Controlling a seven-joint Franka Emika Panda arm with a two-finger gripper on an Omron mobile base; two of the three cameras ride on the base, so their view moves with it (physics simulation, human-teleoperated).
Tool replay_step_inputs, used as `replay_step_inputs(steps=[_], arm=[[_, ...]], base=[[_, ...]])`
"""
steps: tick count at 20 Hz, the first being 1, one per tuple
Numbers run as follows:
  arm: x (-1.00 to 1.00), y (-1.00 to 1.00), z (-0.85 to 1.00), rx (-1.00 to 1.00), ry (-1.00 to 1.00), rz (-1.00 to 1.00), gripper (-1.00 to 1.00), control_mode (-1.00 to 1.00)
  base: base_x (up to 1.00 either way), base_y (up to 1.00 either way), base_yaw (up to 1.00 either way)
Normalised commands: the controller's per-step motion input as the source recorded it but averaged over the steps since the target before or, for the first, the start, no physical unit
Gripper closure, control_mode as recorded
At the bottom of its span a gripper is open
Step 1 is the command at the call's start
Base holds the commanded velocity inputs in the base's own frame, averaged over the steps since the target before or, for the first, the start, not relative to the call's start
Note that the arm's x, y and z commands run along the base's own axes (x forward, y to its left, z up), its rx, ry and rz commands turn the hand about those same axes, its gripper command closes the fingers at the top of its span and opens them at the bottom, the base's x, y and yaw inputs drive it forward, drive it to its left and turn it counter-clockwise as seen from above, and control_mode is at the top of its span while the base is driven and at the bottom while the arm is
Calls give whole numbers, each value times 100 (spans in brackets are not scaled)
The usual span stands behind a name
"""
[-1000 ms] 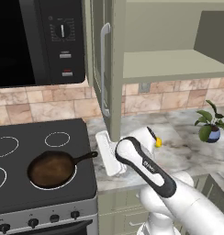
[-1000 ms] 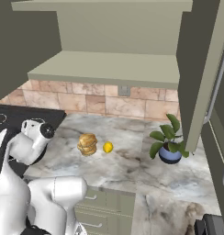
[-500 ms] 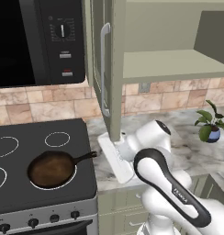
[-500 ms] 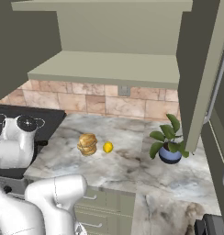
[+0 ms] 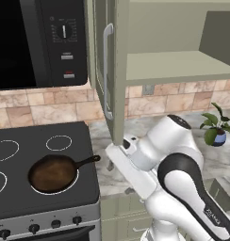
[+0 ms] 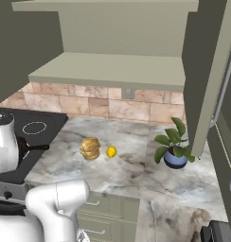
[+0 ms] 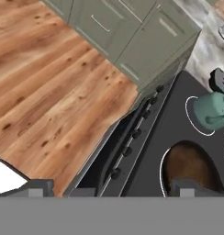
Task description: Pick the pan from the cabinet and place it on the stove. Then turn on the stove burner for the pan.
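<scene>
The pan [image 5: 53,173] sits flat on the stove [image 5: 65,197], on the front right stove burner [image 7: 161,170], whose white ring shows around it. Its black handle [image 5: 86,161] points right toward the counter. In the hand view the pan [image 7: 192,164] lies at the lower right, just above one dark fingertip [image 7: 192,187]. My gripper [image 7: 114,188] is open and holds nothing; it hovers above the stove's front edge and looks down on the row of knobs [image 7: 127,150]. The cabinet [image 5: 178,66] stands open above the counter, its shelf bare.
A teal kettle [image 7: 212,112] stands on the left burner. The open cabinet door [image 5: 107,70] hangs edge-on over the counter beside the stove. A bun [image 6: 90,148], a lemon [image 6: 111,151] and a potted plant [image 6: 173,146] sit on the marble counter. The microwave [image 5: 36,42] hangs above the stove.
The arm has swung over toward the stove, its elbow now high over the counter. The pan has stayed on its burner and the jaws have stayed wide.
</scene>
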Motion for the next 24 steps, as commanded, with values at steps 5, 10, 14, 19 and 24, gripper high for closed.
replay_step_inputs(steps=[5, 10, 14, 19, 24], arm=[[-100, -31, -41, 3, -18, 0, -100, -100], [-98, -9, -20, 0, -20, 0, -100, -100], [-65, 18, 0, -17, -34, 0, -100, -100], [-26, 47, -4, -28, -34, 0, -100, -100], [-1, 30, -3, -21, -13, 0, -100, -100]], base=[[0, 0, 0], [0, 0, 0], [0, 0, 0], [0, 0, 0], [0, 0, 0]])
